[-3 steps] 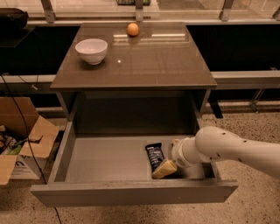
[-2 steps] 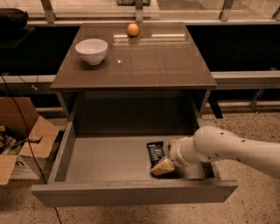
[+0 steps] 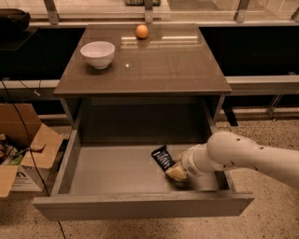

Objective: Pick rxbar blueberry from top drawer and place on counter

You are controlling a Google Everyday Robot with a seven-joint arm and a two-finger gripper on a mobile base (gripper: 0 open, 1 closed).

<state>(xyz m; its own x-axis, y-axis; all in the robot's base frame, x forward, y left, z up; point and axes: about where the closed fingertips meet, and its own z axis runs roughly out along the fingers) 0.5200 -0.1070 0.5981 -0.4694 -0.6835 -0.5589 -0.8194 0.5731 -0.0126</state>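
The arm (image 3: 254, 158) is reaching from the right into the top drawer (image 3: 117, 169). Its gripper (image 3: 176, 172) is sitting at the rxbar blueberry (image 3: 162, 157); whether it is gripping, I cannot tell.

Floor: speckled terrazzo (image 3: 273, 128), pale beige. Left side: open cardboard box (image 3: 28, 144), flaps splayed (contents too muddled to name). Behind the cabinet: dark recess (image 3: 252, 51) above a pale horizontal ledge (image 3: 266, 85). Slanted metal posts (image 3: 50, 10) line the top edge. Lighting dim, warm. Gripper (image 3: 176, 172) sits inside the top drawer (image 3: 117, 168), right front.
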